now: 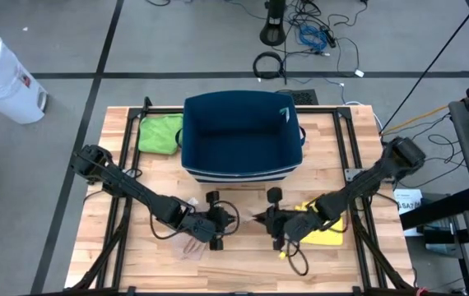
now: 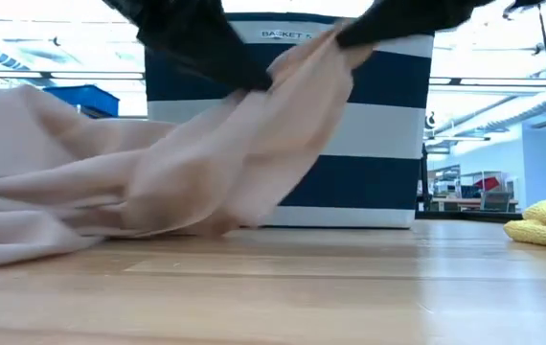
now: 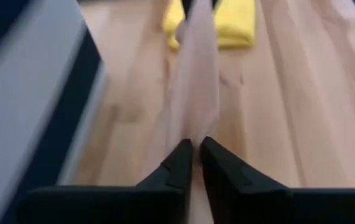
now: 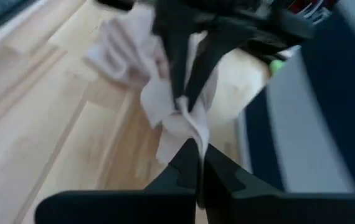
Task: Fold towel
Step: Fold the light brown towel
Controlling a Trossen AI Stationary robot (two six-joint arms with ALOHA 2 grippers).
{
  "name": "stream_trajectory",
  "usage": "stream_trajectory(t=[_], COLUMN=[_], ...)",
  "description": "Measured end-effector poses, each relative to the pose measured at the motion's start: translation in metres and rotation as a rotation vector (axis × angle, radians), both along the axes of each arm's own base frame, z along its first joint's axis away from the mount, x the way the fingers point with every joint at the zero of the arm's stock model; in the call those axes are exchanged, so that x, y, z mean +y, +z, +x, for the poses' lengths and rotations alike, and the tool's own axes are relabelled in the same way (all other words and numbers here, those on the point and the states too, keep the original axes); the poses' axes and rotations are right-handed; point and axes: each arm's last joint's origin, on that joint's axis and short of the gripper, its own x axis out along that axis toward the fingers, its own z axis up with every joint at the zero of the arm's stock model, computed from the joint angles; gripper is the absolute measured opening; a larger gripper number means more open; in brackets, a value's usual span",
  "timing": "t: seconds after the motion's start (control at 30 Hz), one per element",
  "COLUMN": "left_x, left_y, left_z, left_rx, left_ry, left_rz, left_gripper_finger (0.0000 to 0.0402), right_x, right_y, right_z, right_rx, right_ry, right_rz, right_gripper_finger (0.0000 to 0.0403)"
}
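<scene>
At six o'clock on the table (image 1: 243, 255), in front of the basket (image 1: 243, 136), I see the beige towel (image 2: 206, 163) strung between my two grippers. Most of it lies heaped on the wood towards seven o'clock, and one band rises off the table to where both arms meet. My left gripper (image 3: 196, 152) pinches that band between nearly touching fingers; in its wrist view the cloth runs taut away from the tips. My right gripper (image 4: 197, 155) is pressed together on a bunched corner of the same towel, facing the left one from just beside it. A yellow cloth (image 1: 321, 226) lies at five o'clock, partly under the right arm, and a green cloth (image 1: 160, 133) sits at ten o'clock, against the basket's side.
</scene>
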Motion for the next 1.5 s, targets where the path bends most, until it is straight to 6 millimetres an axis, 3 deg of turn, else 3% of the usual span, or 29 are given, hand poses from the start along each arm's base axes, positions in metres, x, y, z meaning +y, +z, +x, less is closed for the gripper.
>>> stream_trajectory(t=[0.17, 0.33, 0.5, 0.7, 0.97, 1.1, 1.33, 1.5], left_x=[-0.009, -0.017, -0.017, -0.027, -0.059, -0.063, -0.068, -0.058], left_y=[0.027, 0.050, 0.053, 0.030, 0.011, -0.002, -0.049, -0.073], left_z=[0.007, 0.014, 0.016, 0.015, -0.011, -0.021, -0.014, -0.005], left_rx=[-0.121, -0.207, -0.236, -0.100, 0.077, 0.222, 0.391, 0.430], left_ry=[0.047, 0.031, 0.029, -0.102, -0.216, -0.223, -0.249, -0.185], left_rz=[0.128, 0.156, 0.132, -0.006, -0.061, -0.129, -0.110, -0.017], left_gripper_finger=[0.0084, 0.0113, 0.0130, 0.0135, 0.0135, 0.0135, 0.0135, 0.0136], right_x=[-0.008, -0.012, -0.013, -0.015, -0.018, -0.020, -0.020, -0.020], right_y=[0.027, 0.038, 0.048, 0.056, 0.047, 0.045, 0.045, 0.045], right_z=[-0.016, -0.022, -0.024, -0.028, -0.035, -0.036, -0.036, -0.036], right_rx=[-0.040, -0.064, -0.090, -0.060, 0.053, 0.069, 0.068, 0.067], right_ry=[0.000, 0.004, 0.017, 0.017, -0.011, -0.021, -0.023, -0.029], right_rz=[0.034, 0.045, 0.046, 0.030, 0.007, 0.005, 0.009, 0.020], right_gripper_finger=[0.0000, 0.0000, 0.0000, 0.0000, 0.0000, 0.0000, 0.0000, 0.0000])
